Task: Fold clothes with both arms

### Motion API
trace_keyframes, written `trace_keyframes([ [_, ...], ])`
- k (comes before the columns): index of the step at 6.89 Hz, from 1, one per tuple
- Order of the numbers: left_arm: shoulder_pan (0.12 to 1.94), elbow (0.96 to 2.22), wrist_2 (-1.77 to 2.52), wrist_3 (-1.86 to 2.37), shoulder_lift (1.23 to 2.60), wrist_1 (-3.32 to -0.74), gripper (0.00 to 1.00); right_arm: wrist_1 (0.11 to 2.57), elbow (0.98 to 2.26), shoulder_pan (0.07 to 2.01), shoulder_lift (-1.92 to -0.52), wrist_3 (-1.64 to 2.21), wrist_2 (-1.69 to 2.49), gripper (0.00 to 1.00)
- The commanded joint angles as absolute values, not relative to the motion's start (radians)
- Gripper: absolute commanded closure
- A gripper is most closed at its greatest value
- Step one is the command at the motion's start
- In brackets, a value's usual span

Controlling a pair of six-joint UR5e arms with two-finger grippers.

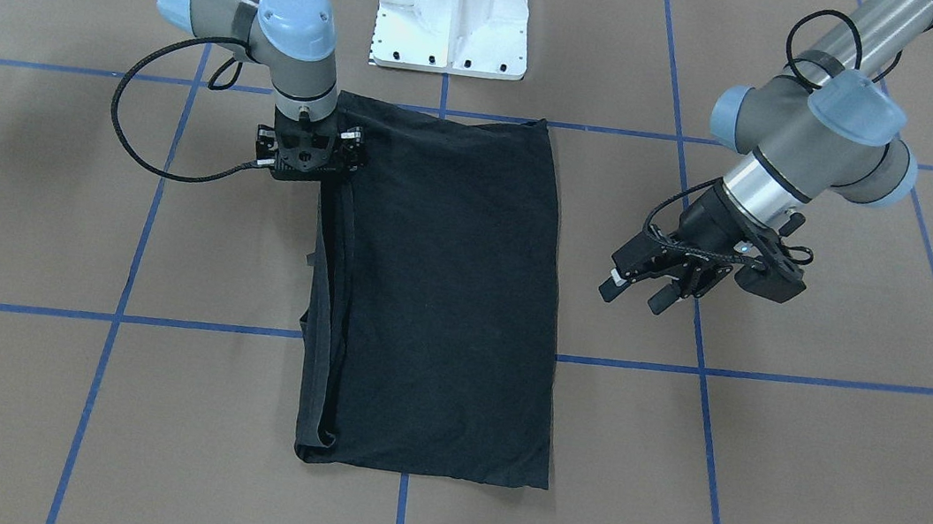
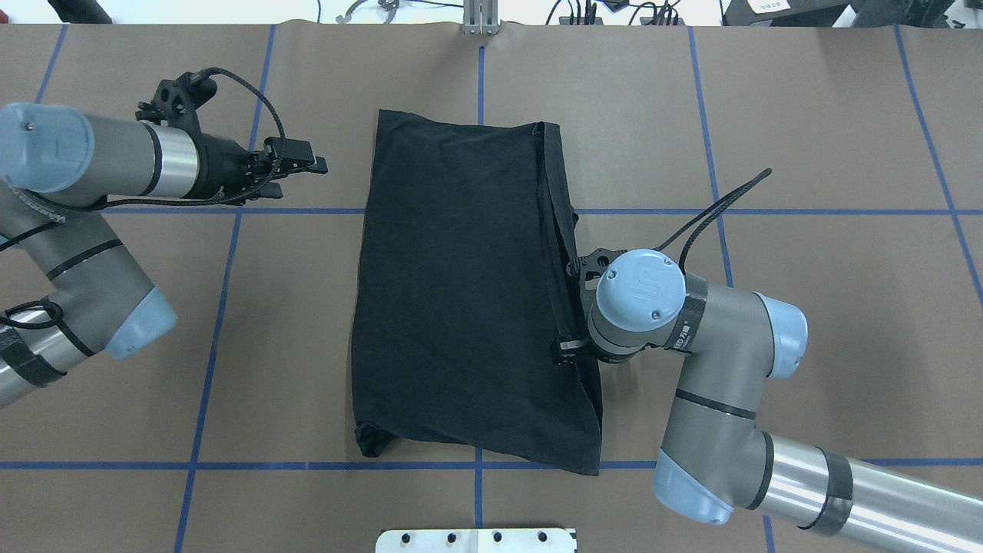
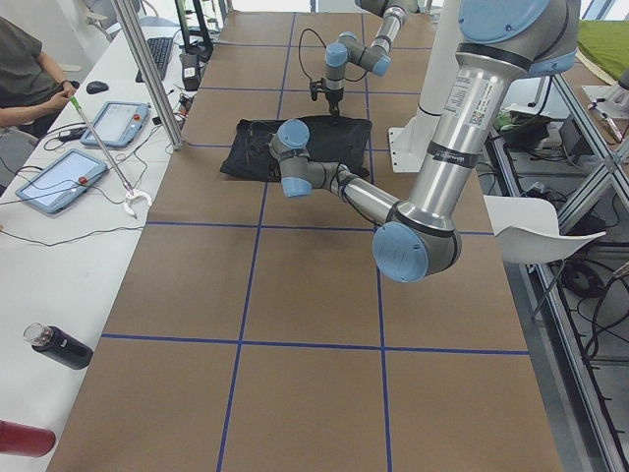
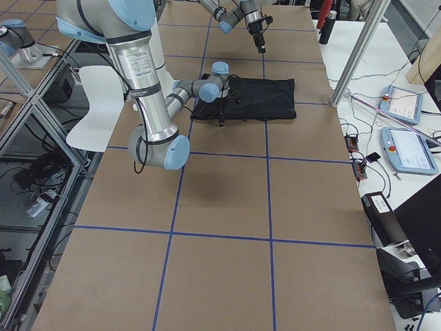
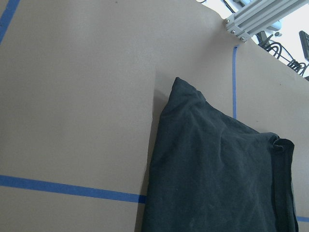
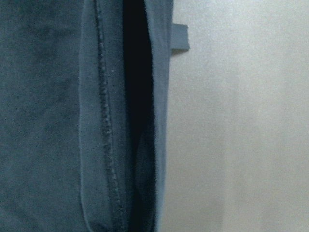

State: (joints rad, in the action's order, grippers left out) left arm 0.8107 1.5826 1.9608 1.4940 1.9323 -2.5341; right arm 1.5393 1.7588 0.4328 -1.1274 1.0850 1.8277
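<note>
- A black short-sleeved T-shirt lies flat in the middle of the brown paper-covered bench. It is folded lengthwise into a long narrow rectangle, with no sleeve sticking out and no logo showing.
- Judging from this, the side folds are done. What seems left is folding the strip across its length, once or more.
- The right tool points straight down over the shirt's stacked long edge, nearer the robot's end. The wrist hides its fingers in every view, so I cannot tell whether they are apart, together or pinching cloth.
- The left tool hangs over bare bench beside the opposite long edge, clear of the cloth. Its fingers are spread and empty.
- The right wrist view shows the stitched hem, a dark gap between layers, and a small fabric tab poking out onto the bench.
- The left wrist view shows the shirt's far corner slightly puffed, and an aluminium rail at the bench's far edge.
- The overhead view gives the whole outline, including a bunched corner at the robot's end.
</note>
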Motion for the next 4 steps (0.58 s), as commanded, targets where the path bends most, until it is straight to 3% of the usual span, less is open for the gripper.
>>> trace_keyframes([
  [1, 0.81, 1.582, 1.96, 1.496, 1.934, -2.534, 0.0, 1.536, 1.759, 0.451, -1.155, 1.045, 1.827, 0.0],
  [4, 0.81, 1.582, 1.96, 1.496, 1.934, -2.534, 0.0, 1.531, 1.763, 0.492, -1.183, 0.994, 1.841, 0.0],
])
